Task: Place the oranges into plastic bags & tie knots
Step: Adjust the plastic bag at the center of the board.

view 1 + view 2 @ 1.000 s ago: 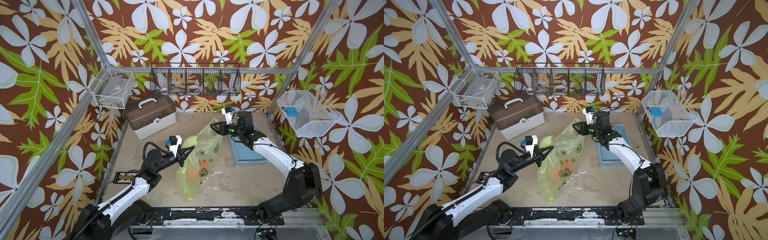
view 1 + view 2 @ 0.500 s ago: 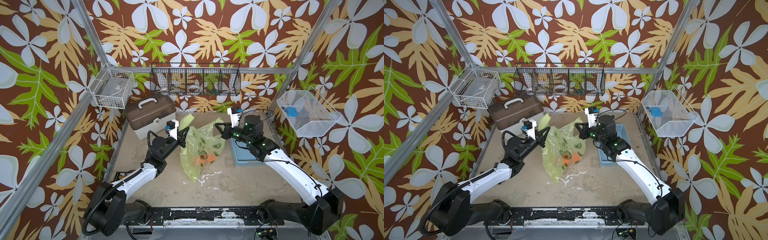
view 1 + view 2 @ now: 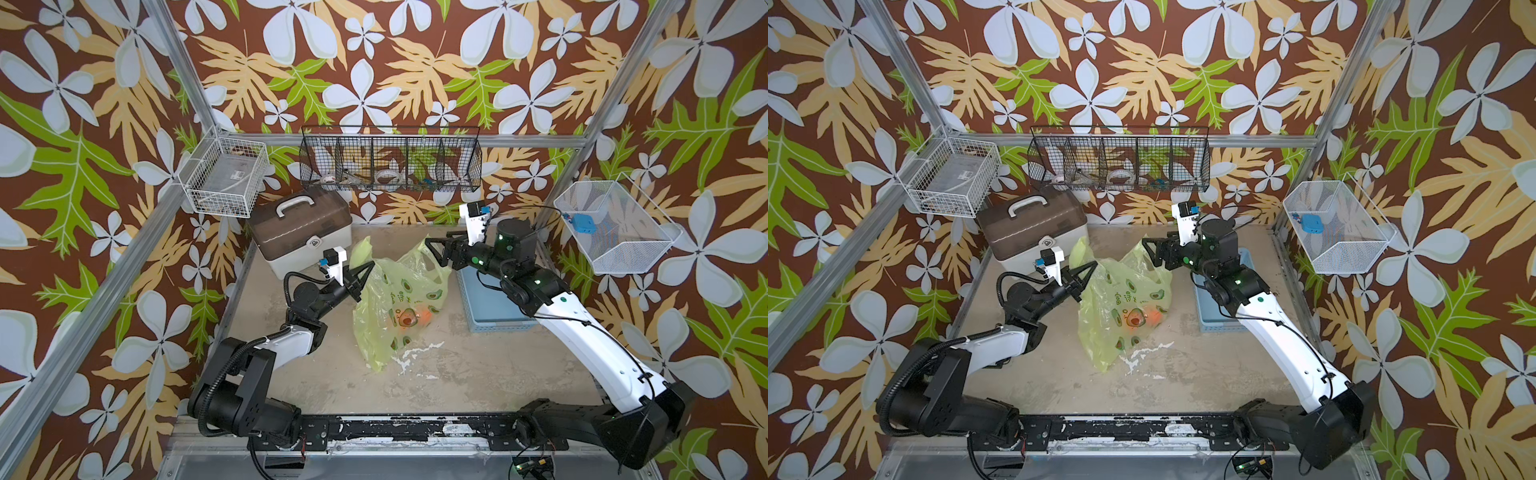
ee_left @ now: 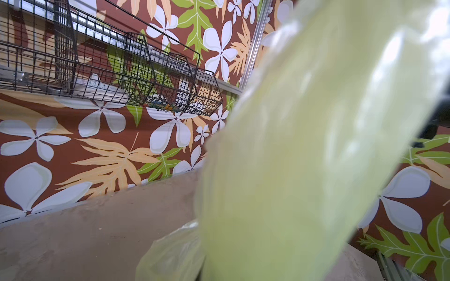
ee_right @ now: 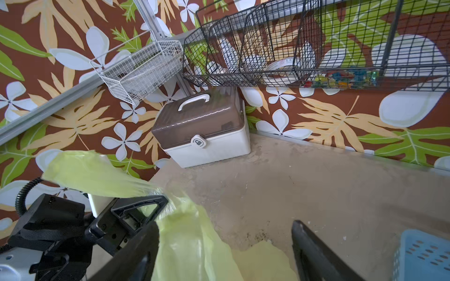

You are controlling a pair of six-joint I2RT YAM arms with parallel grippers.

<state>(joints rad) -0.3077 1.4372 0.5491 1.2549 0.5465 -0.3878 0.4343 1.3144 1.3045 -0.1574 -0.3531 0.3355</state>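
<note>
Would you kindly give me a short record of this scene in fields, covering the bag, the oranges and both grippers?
bag: yellow-green, bottom on the table, top held up, handles apart, no knot
oranges: inside the bag, showing through its lower part
left gripper: shut on one bag handle
right gripper: open, at the bag's other side, gripping nothing
basket: blue, beside the bag, partly under the right arm
case: brown lid, closed, at the back wall

We're seeing a thin, see-through plastic bag (image 3: 395, 299), shiny and crinkly. Under it the tabletop (image 3: 478, 374) looks matt, rough and scuffed. The black rack (image 3: 390, 158) is painted metal wire, and the case (image 3: 303, 216) is smooth plastic with a glossy brown lid.
</note>
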